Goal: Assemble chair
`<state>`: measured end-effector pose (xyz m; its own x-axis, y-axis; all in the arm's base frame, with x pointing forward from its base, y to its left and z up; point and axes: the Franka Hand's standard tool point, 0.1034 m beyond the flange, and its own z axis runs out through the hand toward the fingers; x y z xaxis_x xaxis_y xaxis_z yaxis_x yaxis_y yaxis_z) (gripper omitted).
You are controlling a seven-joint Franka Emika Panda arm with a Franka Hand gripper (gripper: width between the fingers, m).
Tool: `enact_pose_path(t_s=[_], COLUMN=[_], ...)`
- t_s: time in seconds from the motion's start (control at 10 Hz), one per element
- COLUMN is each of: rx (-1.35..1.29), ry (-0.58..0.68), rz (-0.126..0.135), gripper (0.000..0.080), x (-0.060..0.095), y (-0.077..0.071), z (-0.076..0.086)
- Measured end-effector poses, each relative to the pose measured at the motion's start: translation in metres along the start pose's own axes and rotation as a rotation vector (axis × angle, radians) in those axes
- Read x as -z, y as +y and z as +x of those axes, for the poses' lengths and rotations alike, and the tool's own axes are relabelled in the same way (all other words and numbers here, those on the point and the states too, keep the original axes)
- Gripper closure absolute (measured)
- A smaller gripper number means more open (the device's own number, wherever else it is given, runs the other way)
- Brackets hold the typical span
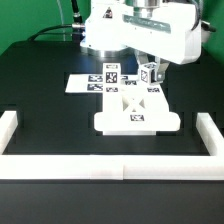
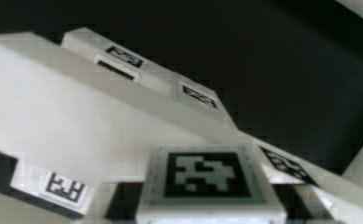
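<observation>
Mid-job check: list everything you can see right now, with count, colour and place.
chair assembly: one, matte white, tagged flat panel with attached pieces, table centre
upright tagged piece: one, white, behind the assembly
held tagged block: one, white, in the gripper above the assembly's far end
marker board: one, white with tags, flat towards the exterior view's left
border wall: one, white, along the table's near edge and sides
table: one, black
gripper: one, white arm, shut on the block
</observation>
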<state>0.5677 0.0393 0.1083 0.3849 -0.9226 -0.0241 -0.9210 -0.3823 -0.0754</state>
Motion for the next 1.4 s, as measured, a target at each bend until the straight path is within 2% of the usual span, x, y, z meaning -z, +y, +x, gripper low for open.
enact_pose_path(t_s=[0.3, 0.4, 0.5, 0.6, 0.7, 1.2, 1.4], rx=[-0.105, -0.082, -0.061, -0.054, -0.030, 0.336, 0.588], ry=[-0.009, -0.009, -0.014, -0.022, -0.028, -0.028, -0.003], rz=[0.005, 0.005, -0.002, -0.012, -0.017, -0.010, -0.049], gripper=[0.0527, 0.0500, 0.0331, 0.0212, 0.0165, 0.0150, 0.0150], x=[-0.0001, -0.0003, -0.0004, 0.0002, 0.0015, 0.0013, 0.0029], y=[-0.0007, -0.0006, 0.0000, -0.0003, -0.0028, -0.0030, -0.0034], z=[-0.0015, -0.0015, -0.0025, -0.0040, -0.0048, -0.0040, -0.0037])
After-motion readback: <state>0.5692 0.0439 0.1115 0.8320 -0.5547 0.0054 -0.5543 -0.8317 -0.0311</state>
